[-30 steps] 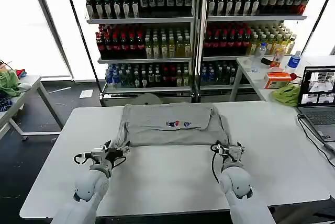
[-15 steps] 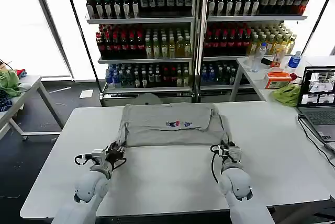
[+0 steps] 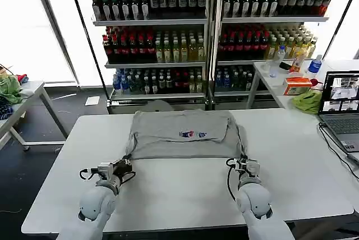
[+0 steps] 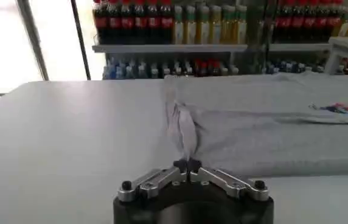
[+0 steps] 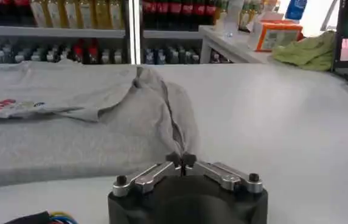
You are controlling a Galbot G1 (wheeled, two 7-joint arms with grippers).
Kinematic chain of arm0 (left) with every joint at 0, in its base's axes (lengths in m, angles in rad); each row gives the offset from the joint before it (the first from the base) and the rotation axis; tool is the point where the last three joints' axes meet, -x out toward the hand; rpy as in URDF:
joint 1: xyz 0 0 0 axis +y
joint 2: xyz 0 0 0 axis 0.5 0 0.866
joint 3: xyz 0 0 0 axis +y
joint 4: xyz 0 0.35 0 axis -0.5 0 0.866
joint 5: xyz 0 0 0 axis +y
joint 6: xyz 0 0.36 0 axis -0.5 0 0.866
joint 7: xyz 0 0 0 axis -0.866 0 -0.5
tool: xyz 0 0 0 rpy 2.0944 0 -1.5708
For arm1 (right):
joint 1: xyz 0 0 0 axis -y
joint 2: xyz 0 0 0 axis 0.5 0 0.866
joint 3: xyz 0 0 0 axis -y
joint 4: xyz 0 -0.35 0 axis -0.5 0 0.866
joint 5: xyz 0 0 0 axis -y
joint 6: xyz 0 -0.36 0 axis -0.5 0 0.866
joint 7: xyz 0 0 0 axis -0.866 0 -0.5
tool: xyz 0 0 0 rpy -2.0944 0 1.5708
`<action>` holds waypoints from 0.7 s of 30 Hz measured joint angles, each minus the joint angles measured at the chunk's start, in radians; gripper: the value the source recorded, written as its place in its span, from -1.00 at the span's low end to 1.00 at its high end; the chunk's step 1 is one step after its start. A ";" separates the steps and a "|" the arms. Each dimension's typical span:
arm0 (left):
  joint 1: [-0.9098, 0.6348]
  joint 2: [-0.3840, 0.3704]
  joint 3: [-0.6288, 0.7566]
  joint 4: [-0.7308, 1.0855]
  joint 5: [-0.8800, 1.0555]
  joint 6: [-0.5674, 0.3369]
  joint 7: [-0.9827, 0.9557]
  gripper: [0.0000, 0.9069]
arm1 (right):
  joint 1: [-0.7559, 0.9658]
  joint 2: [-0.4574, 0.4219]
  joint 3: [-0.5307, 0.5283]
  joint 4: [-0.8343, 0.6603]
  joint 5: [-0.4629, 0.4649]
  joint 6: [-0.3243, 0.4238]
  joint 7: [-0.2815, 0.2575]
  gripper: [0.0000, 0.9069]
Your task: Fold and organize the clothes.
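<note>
A light grey shirt with a small multicoloured chest print lies flat on the white table, its side parts folded in. My left gripper is shut on the shirt's near left corner. At the near right corner, my right gripper is likewise shut on the cloth. In both wrist views the fabric runs pinched up from between the closed fingertips, with my left gripper and my right gripper low over the tabletop.
A laptop with a cable sits at the table's right edge. A side table at the back right holds a bunched green cloth, an orange box and bottles. Drink shelves stand behind. Another table with green cloth is far left.
Both grippers have drawn back towards me along the table, pulling the shirt's near edge with them. The shirt has slid slightly nearer.
</note>
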State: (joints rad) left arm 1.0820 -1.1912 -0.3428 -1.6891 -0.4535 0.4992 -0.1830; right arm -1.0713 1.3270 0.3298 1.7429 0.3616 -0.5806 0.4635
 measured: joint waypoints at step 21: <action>0.211 0.054 -0.074 -0.266 0.015 0.009 -0.029 -1.00 | -0.211 -0.032 0.039 0.289 -0.024 -0.002 0.040 -1.00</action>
State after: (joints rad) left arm 1.2933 -1.1370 -0.4170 -1.9551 -0.4387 0.5081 -0.2115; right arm -1.2821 1.2948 0.3687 2.0320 0.3377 -0.5822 0.5039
